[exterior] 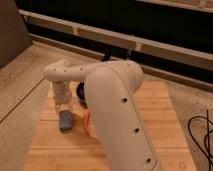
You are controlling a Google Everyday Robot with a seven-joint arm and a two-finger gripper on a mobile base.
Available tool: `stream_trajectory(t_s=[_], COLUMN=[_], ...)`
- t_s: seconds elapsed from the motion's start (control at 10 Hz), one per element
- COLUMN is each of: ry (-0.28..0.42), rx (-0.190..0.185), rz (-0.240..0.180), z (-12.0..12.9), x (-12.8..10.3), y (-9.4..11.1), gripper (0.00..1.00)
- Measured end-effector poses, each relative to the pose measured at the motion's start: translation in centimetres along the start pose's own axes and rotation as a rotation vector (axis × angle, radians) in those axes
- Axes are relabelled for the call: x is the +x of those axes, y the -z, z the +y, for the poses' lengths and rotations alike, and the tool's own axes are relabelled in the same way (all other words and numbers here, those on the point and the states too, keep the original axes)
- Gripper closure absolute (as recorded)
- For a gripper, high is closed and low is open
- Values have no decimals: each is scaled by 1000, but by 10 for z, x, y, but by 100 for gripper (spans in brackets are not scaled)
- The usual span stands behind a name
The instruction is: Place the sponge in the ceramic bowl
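The speckled grey floor [20, 100] surrounds everything, with a dark wall and pale ledges along the far side at 12 o'clock. On it stands a light slatted wooden table [165, 115], taken here as the clock face with 12 at its far edge.

A bulky white robot arm [115, 100] rises from the near edge at 6 o'clock, covers the middle of the table, and bends across to the 9 o'clock side, where its wrist turns downward.

The shallow, round, nearly black glossy ceramic bowl [80, 92] sits at about 10 o'clock. Only a dark sliver shows, the rest being hidden behind the arm.

The small blue-grey, speckled rectangular sponge [65, 121] lies flat on the wood at about 9 o'clock, outside the bowl, which is at its 1 o'clock and close by.

The gripper [64, 109] hangs directly over the sponge, right at its far end. The claw is partly open, not pressed together, but I cannot tell whether it is pinching the sponge.

A small orange object [86, 122] lies at the sponge's 3 o'clock, against the arm.

A thin black cable [202, 132] loops on the floor at the table's 3 o'clock.
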Motion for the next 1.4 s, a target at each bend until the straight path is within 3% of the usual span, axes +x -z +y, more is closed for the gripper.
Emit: stream_trajectory(t_s=[0.2, 0.3, 0.6, 0.8, 1.0, 1.1, 1.4], ry=[9, 8, -10, -14, -31, -42, -139], rx=[1, 5, 50, 74, 90, 96, 143], rz=[0, -7, -92, -178, -236, -245, -280], z=[-1, -3, -20, -30, -42, -48, -100], x=[-1, -2, -12, -13, -11, -9, -6], y=[0, 2, 37, 76, 105, 111, 132], gripper=[98, 100, 100, 100, 100, 100, 100])
